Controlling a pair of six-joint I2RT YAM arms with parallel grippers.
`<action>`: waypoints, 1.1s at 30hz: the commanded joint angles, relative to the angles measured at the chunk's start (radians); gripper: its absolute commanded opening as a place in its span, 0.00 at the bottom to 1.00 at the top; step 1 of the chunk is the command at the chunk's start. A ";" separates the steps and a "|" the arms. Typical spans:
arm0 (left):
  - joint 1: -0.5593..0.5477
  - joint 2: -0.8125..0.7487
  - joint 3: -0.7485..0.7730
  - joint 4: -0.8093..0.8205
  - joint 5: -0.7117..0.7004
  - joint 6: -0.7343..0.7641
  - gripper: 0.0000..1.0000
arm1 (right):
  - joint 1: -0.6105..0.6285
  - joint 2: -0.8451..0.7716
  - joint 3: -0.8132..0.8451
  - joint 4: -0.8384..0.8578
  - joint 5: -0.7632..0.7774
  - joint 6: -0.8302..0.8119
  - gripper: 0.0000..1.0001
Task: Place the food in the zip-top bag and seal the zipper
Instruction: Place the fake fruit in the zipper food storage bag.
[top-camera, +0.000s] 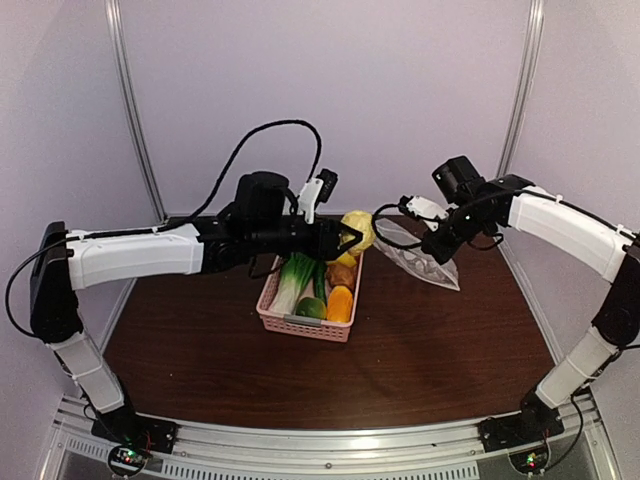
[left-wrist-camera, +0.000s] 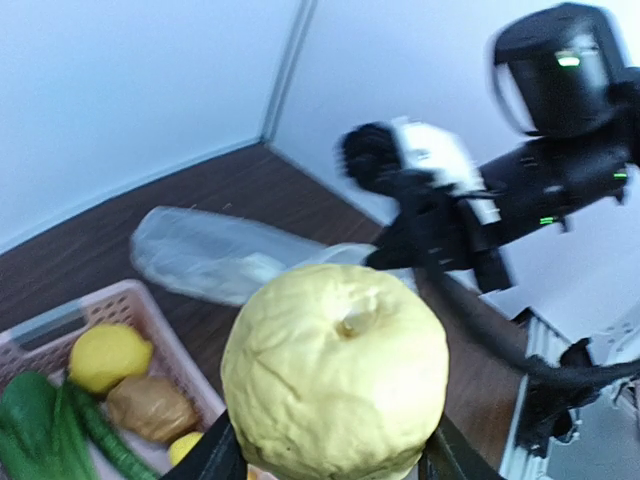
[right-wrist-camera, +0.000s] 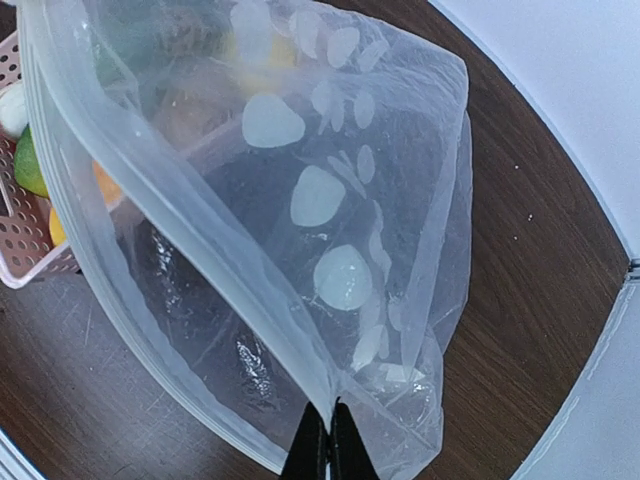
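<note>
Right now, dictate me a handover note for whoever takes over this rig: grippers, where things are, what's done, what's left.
Left gripper: shut on a yellow fruit, raised near the bag mouth.
Right gripper: shut on the bag's edge, holding it up, zipper open.
Bag looks empty. Basket holds the leek, lemon, orange piece, brown piece.
Done: one fruit picked. Left: bag all food, seal.

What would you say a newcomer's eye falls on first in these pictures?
First, the big yellow toy fruit pinched in the left gripper, held above the far end of the pink basket. Then the dotted zip-top bag, gripped at its edge by the right gripper, just right of the basket.
</note>
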 joint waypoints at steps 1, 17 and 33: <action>-0.047 0.025 -0.079 0.368 0.191 -0.051 0.39 | -0.024 0.053 0.090 -0.056 -0.114 0.106 0.00; -0.077 0.289 0.054 0.574 0.145 -0.372 0.32 | -0.059 0.070 0.161 -0.046 -0.325 0.199 0.00; -0.043 0.402 0.201 0.328 -0.079 -0.529 0.23 | -0.060 -0.030 0.100 -0.065 -0.402 0.185 0.00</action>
